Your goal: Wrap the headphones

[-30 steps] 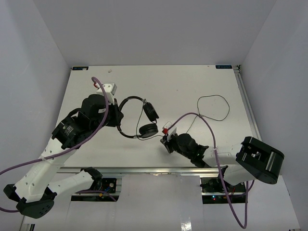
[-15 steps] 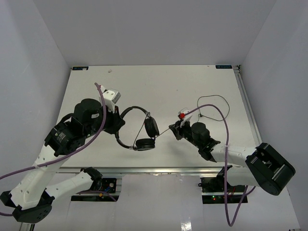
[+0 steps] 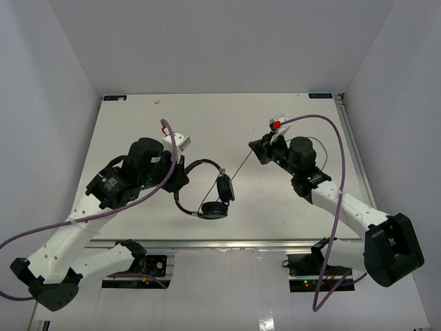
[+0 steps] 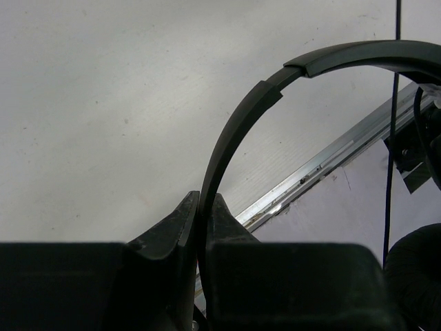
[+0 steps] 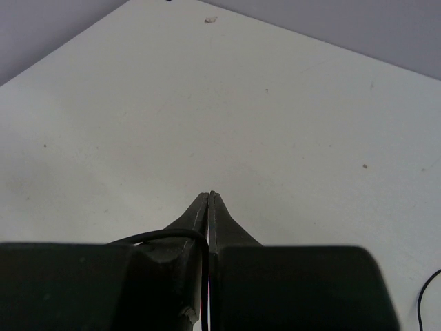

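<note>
- The headphones are held in the air over the middle of the white surface, closer to its front edge.
- The left hand is right at the headphones, on their left side. It is squeezed tight on the thin headband, which stands up out of the fingers in a big curve.
- Both round earcups are on the side of the headphones away from the left hand, one just in front of the other. (They hang above the surface.)
- A thin black cord leaves the headphones and runs in a straight, tight line up and to the right.
- The right hand is at the far end of that line, well apart from the headphones. Its two fingers are pressed flat together with the cord pinched between them (a little loop of it shows beside the left finger).
- More of the cord lies in a loose curl on the surface past the right hand, even farther from the headphones.
</note>
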`<control>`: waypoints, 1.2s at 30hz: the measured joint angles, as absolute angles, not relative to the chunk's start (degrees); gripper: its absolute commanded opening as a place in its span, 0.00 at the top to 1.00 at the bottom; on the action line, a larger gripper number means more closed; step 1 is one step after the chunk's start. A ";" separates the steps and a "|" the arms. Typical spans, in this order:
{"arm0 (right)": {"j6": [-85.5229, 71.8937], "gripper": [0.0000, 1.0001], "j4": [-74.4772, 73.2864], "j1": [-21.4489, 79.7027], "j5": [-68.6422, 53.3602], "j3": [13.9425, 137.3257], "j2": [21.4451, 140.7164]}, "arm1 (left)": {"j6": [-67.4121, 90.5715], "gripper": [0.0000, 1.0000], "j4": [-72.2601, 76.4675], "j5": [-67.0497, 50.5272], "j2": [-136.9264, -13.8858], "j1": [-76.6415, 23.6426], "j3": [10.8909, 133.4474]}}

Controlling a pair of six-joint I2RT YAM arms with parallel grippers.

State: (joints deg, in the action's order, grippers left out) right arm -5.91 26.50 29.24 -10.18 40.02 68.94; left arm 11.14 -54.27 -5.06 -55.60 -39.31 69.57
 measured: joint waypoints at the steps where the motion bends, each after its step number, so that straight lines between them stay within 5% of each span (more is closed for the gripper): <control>1: -5.53 0.92 24.59 28.89 -10.88 41.82 69.09 | 11.04 1.00 -53.66 -5.36 -56.42 -39.33 69.04; 14: -1.17 0.92 6.73 28.03 -15.87 53.56 72.16 | 9.39 1.00 -49.52 2.86 -68.09 -41.85 66.06; 36: 0.59 0.92 1.12 28.37 -22.04 55.40 72.36 | 11.36 1.00 -47.66 25.73 -84.20 -44.88 69.31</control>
